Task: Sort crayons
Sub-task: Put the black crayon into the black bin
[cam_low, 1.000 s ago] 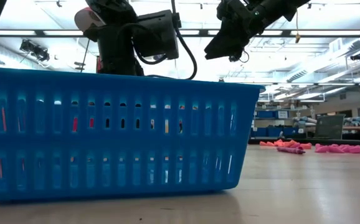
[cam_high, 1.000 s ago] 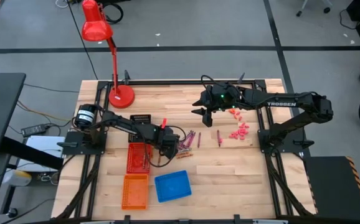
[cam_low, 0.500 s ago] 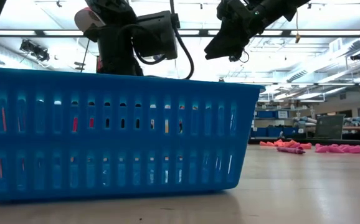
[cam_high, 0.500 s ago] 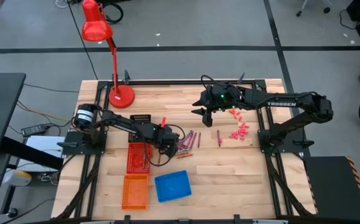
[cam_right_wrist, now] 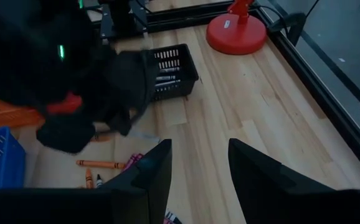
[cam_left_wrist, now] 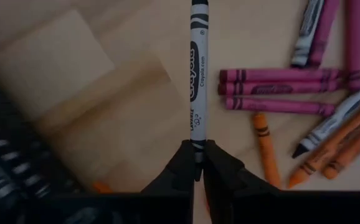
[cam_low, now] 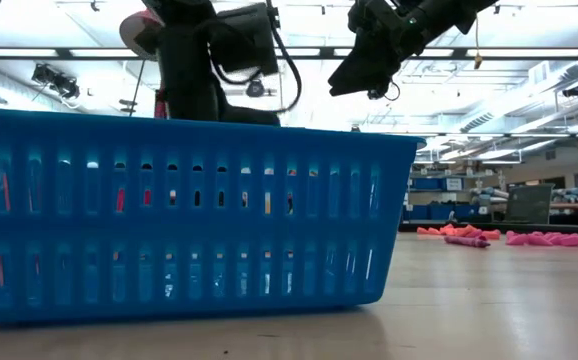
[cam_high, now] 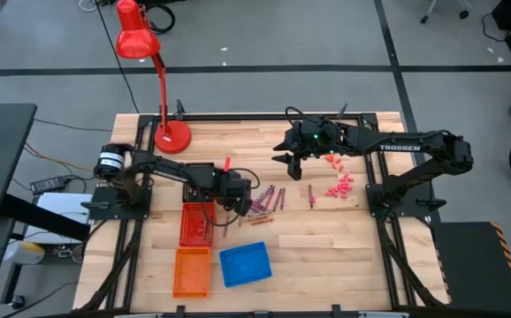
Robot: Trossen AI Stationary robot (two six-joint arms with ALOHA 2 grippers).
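My left gripper (cam_high: 240, 201) (cam_left_wrist: 197, 163) is shut on a grey crayon (cam_left_wrist: 197, 74) just left of the loose crayons (cam_high: 266, 202) on the table's middle. That heap holds magenta, grey and orange crayons (cam_left_wrist: 279, 93) lying flat on the wood. One more crayon (cam_high: 309, 196) lies to the right of the heap. My right gripper (cam_high: 288, 161) (cam_right_wrist: 198, 186) hangs open and holds nothing, above the far middle of the table. In the low view the blue basket hides my left gripper's fingers. My left gripper pinches the grey crayon by one end (cam_left_wrist: 197, 142) between its two fingertips, which come steeply from above. The rest of the crayon sticks straight out beyond the fingers over bare wood. Whether its far end (cam_left_wrist: 199, 5) touches the table I cannot tell.
A red basket (cam_high: 196, 224), an orange basket (cam_high: 192, 271) and a blue basket (cam_high: 245, 263) stand near the front. A black basket (cam_right_wrist: 170, 71) holding crayons stands at the far left, near the red lamp's base (cam_high: 171, 137). Pink chunky bits (cam_high: 339, 185) lie at the right.
My left gripper has risen from the table beside the crayon heap and shifted a little toward the far edge. My right arm has kept still.
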